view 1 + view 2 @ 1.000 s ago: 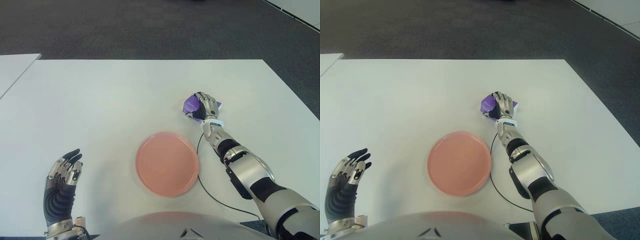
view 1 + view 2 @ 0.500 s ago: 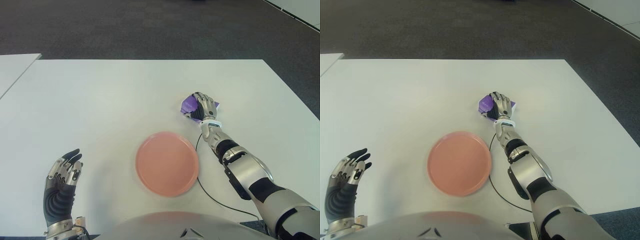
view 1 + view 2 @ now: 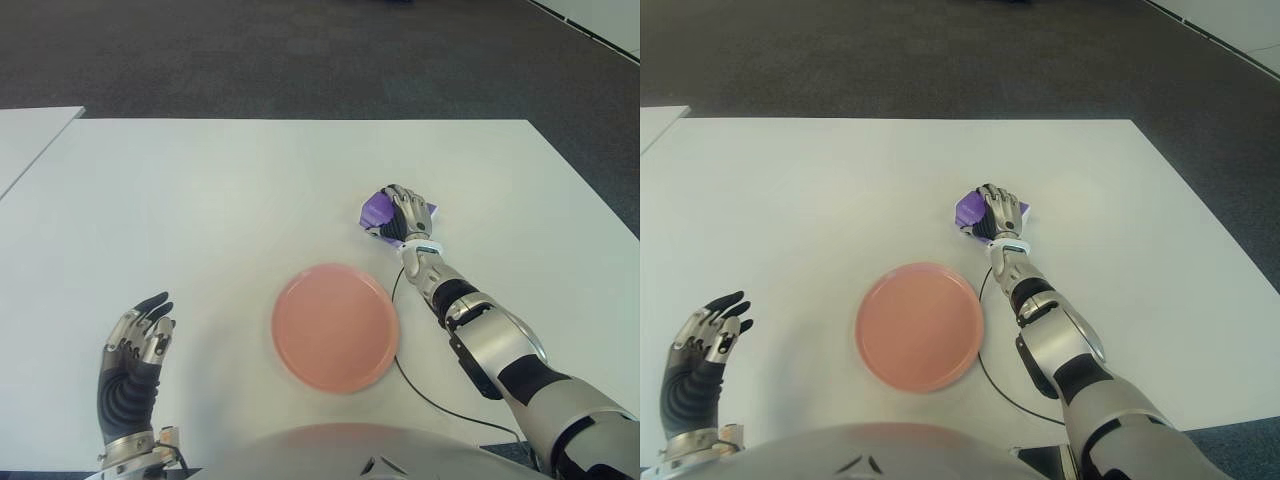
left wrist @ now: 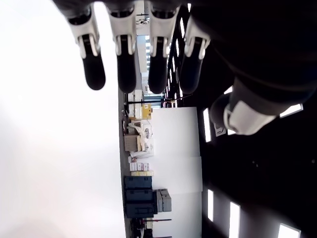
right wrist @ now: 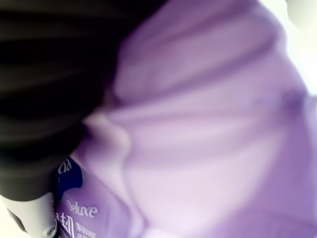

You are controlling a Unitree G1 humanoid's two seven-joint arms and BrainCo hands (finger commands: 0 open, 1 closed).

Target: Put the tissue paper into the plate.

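Right hand (image 3: pixel 405 213) curled over the purple tissue pack (image 3: pixel 378 209), gripping it on the tabletop (image 3: pixel 200 200). Plate (image 3: pixel 334 326) lies at 7 o'clock from the pack, near. Left hand (image 3: pixel 135 350) spread, empty, well off at the plate's 9 o'clock.

White table (image 3: pixel 250 190), dark carpet (image 3: pixel 250 60)

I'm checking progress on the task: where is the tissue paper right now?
The purple tissue paper is on the white table, right of centre in the eye views, gripped by the right robot hand and lying beyond the pink plate, not in it.
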